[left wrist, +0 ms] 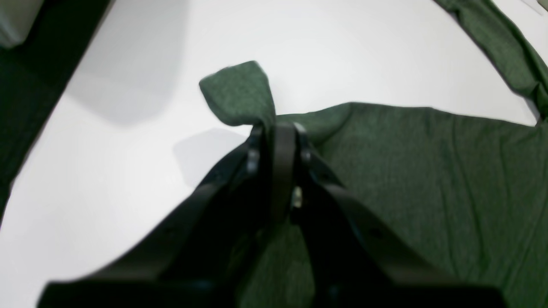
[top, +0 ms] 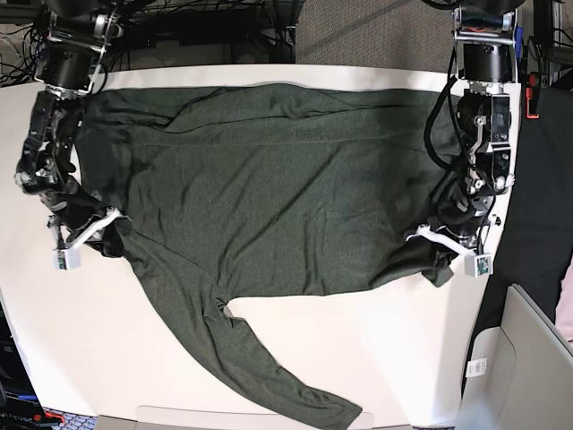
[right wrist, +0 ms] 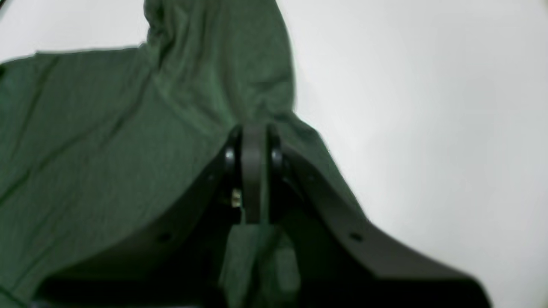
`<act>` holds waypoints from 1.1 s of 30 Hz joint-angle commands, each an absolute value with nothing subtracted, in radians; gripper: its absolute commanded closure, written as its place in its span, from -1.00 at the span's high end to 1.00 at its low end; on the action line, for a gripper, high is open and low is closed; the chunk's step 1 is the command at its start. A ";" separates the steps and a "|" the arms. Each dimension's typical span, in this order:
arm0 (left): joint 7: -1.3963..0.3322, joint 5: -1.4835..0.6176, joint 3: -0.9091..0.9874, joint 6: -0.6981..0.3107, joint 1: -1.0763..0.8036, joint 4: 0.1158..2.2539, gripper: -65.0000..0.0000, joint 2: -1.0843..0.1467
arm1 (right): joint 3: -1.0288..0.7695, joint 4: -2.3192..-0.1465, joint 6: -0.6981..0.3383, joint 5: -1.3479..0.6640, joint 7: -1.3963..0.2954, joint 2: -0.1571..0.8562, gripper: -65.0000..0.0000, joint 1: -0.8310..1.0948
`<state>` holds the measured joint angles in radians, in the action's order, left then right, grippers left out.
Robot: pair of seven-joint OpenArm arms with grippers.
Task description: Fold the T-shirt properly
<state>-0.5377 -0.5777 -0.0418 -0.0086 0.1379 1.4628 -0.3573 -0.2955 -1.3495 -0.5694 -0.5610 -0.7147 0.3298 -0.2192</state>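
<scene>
The dark olive-green T-shirt (top: 269, 179) lies spread flat across the white table (top: 403, 358), with one long sleeve (top: 242, 349) trailing toward the front edge. At the shirt's right side in the base view, my left gripper (top: 439, 258) pinches a fold of cloth. In the left wrist view the jaws of the left gripper (left wrist: 278, 128) are shut on the T-shirt (left wrist: 428, 179), and a corner of fabric (left wrist: 239, 94) pokes out past them. My right gripper (top: 109, 240) sits at the shirt's left edge. Close up, the right gripper (right wrist: 254, 130) is shut on bunched T-shirt cloth (right wrist: 85, 141).
A grey bin (top: 528, 358) stands off the table's right front corner. Cables and dark equipment (top: 206, 27) run behind the far edge. The table's edge drops to dark floor (left wrist: 25, 94) beside the left gripper. Bare white table (right wrist: 428, 128) lies beside the right gripper.
</scene>
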 commanded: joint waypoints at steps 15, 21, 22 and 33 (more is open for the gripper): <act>-0.510 -0.573 -0.002 -0.004 0.145 1.480 -1.00 -0.369 | -0.255 -1.109 -0.576 0.084 -0.667 0.220 -0.05 -0.588; -0.510 -0.573 -0.001 -0.004 0.145 1.480 -1.00 -0.366 | -0.255 -0.897 -0.578 0.114 -0.647 0.213 -0.08 -0.702; -0.510 -0.573 -0.001 -0.004 0.145 1.480 -1.00 -0.366 | -0.255 -0.872 -0.578 0.116 -0.630 0.213 -0.08 -0.708; -0.510 -0.575 -0.002 -0.004 0.145 1.481 -1.00 -0.364 | -0.255 -0.711 -0.576 0.116 -0.595 0.199 -0.08 -0.734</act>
<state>-0.5350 -0.5713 -0.0078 -0.0006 0.1242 1.4612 -0.3523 -0.2539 -0.6952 -0.5732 0.1280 -0.6167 0.1936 -0.6975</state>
